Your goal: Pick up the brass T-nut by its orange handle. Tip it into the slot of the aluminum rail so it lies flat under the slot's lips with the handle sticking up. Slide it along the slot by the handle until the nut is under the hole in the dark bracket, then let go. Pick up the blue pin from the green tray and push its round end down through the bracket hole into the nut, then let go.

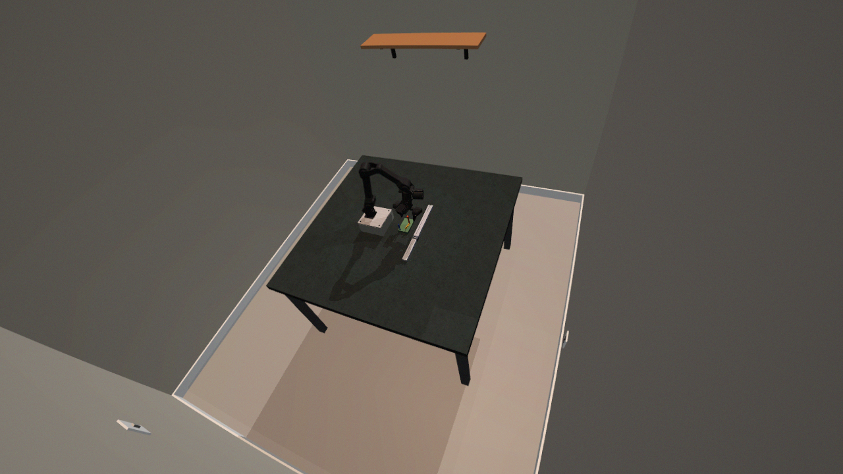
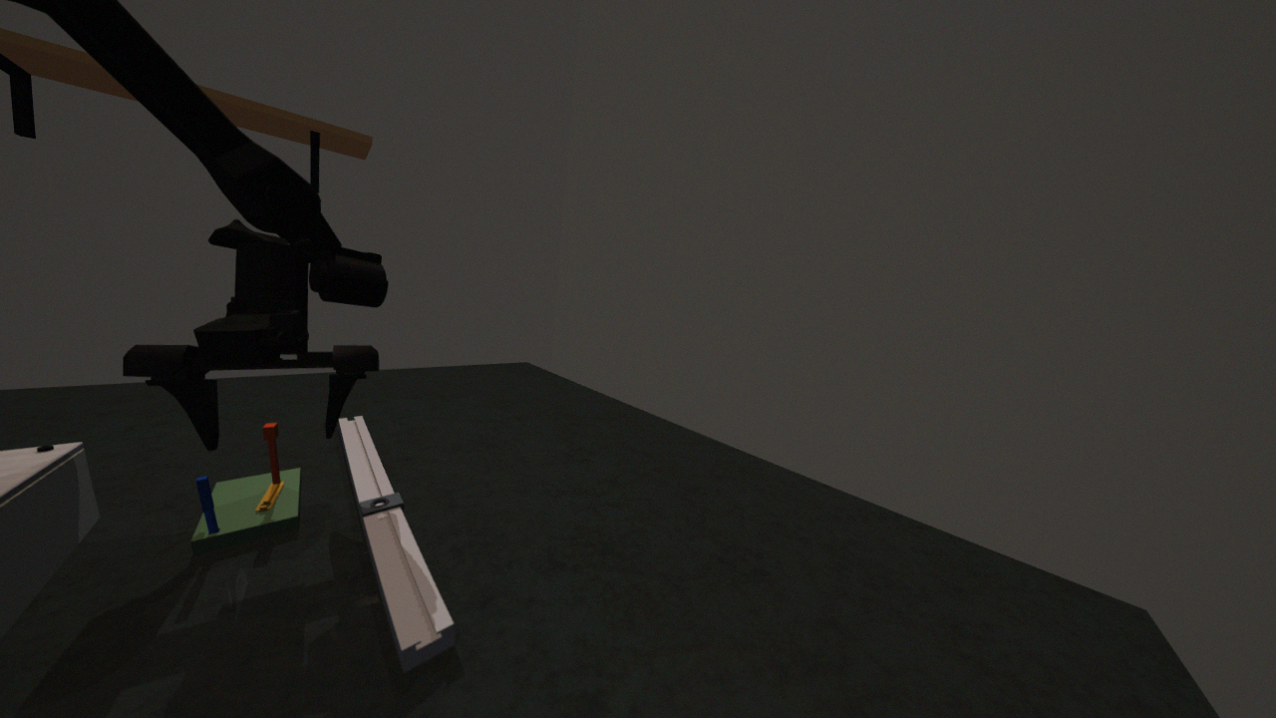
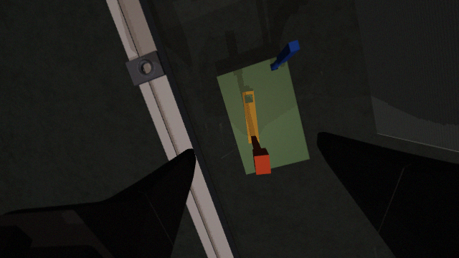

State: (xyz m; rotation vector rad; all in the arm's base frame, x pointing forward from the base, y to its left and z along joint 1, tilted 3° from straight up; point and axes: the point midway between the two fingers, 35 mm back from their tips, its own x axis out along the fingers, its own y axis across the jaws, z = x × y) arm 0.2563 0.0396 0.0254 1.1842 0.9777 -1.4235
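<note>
Wrist camera: black gripper point(image 1: 408, 216) point(image 2: 270, 442) point(image 3: 253, 146) fingers stand wide apart above an upright square-topped orange handle point(image 1: 407, 218) point(image 2: 272, 455) point(image 3: 262, 164); its brass T-nut point(image 1: 407, 225) point(image 2: 270, 496) point(image 3: 250, 115) lies toward 12 o'clock on the flat green tray point(image 1: 403, 228) point(image 2: 236, 513) point(image 3: 280, 125), the blue pin point(image 1: 399, 227) point(image 2: 206, 504) point(image 3: 287, 54) at 1 o'clock, a dark holed bracket point(image 1: 415, 237) point(image 2: 392, 503) point(image 3: 133, 72) across slotted aluminum rail point(image 1: 423, 220) point(image 2: 392, 571) point(image 3: 176, 132) at 10.

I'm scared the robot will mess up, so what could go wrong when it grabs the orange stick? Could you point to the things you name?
One finger might bump the white rail point(image 1: 423, 222) point(image 2: 411, 571) point(image 3: 170, 125), since in the wrist picture its tip overlaps it.

The open fingers point(image 1: 409, 215) point(image 2: 271, 442) could knock the orange stick point(image 2: 273, 455) point(image 3: 262, 164) over, because it stands up tall.

The blue pin point(image 2: 206, 505) point(image 3: 285, 54) stands near the tray's edge, so a nudge could tip it.
</note>
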